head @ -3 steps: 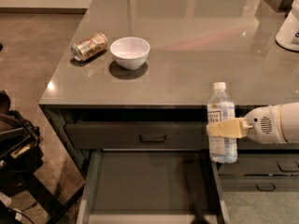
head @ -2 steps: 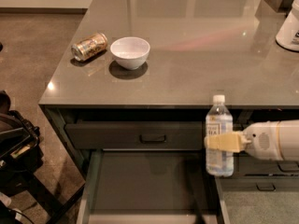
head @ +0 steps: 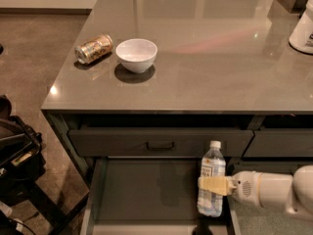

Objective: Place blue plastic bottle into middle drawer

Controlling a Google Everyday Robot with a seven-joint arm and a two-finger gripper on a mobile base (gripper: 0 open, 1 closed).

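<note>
The blue plastic bottle (head: 212, 180) is upright, clear and bluish with a white cap and a white-blue label. My gripper (head: 213, 185) reaches in from the right on a white arm and is shut on the bottle's middle with pale yellow fingers (head: 210, 184). It holds the bottle over the right side of the open middle drawer (head: 146, 190), a wide dark grey box with a flat bare floor, pulled out below the counter. The bottle's base hangs about level with the drawer's rim near its right wall.
A gold-brown can (head: 94, 48) lies on its side next to a white bowl (head: 136, 54) on the grey counter (head: 205, 67). A handled drawer front (head: 160, 142) sits above the open drawer. A white object (head: 303, 28) stands at the counter's far right. Dark equipment (head: 14, 151) stands on the floor at left.
My gripper has lowered the bottle from counter-edge height down toward the open middle drawer. The arm has dropped with it. Can and bowl have not moved.
</note>
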